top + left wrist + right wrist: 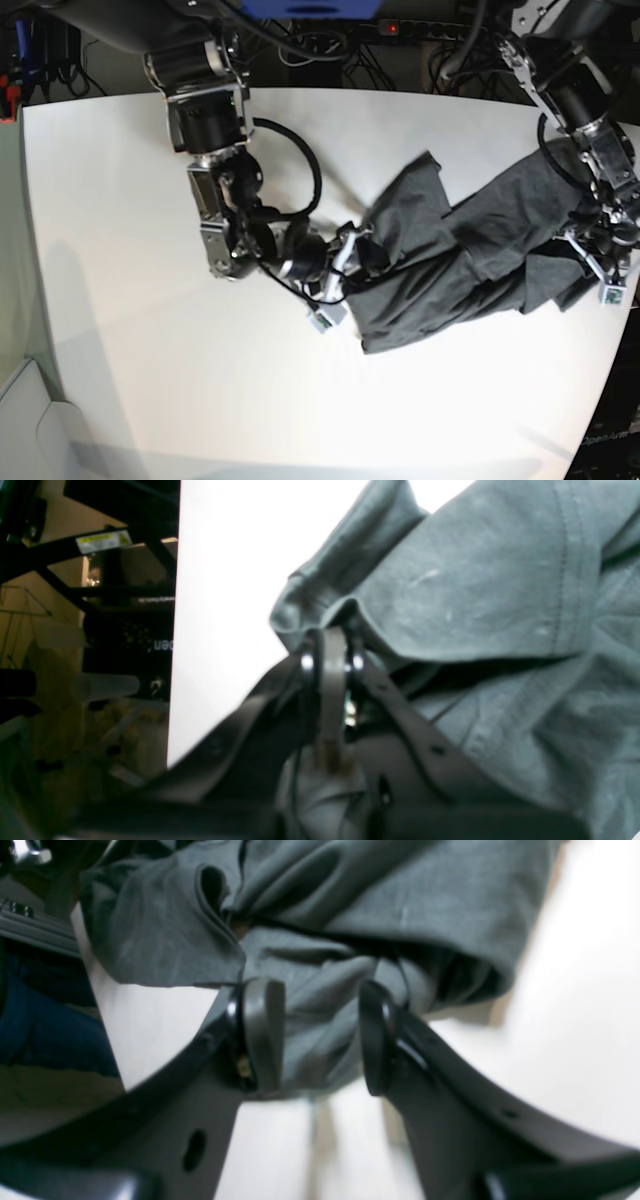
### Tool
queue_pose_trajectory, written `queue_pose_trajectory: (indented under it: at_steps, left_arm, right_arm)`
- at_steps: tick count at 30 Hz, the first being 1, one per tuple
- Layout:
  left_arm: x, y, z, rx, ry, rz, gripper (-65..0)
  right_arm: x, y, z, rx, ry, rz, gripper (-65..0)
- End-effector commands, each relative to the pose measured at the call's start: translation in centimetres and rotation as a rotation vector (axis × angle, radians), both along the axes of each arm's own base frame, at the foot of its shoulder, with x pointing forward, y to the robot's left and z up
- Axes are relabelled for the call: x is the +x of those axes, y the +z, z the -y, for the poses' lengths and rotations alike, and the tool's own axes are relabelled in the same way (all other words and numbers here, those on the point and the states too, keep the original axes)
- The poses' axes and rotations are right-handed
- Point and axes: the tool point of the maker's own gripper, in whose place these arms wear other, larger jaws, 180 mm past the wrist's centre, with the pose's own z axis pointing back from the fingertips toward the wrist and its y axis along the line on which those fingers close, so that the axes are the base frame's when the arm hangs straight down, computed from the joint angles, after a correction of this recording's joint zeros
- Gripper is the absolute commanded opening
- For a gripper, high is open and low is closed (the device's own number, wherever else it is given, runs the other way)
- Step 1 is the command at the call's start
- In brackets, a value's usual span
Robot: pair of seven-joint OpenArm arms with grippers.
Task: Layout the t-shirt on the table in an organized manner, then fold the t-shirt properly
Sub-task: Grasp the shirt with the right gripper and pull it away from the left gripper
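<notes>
— Your left end effector (330,662) is pinched tight on a fold of the t-shirt (470,250). Why there?

— You need an edge pulled outward to spread it, I'd judge. Your right end effector (320,1035) stands apart, straddling bunched cloth, nothing clamped. The shirt lies rumpled between both, on the tabletop (150,330).
</notes>
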Motion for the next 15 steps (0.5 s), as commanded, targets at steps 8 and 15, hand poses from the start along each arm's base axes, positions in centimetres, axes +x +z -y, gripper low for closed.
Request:
queue_pose_trajectory:
  at_steps: [8, 15]
  left_arm:
    - [2.3, 1.5, 2.4, 0.008, -0.066, 0.054, -64.6]
    - [2.6, 1.2, 5.6, -0.02, -0.101, 0.074, -64.6]
  right_arm:
    - [-0.2, 1.0, -1.0, 0.119, -0.057, 0.046, -39.3]
    - [-0.8, -0.3, -1.1, 0.145, -0.082, 0.012, -39.3]
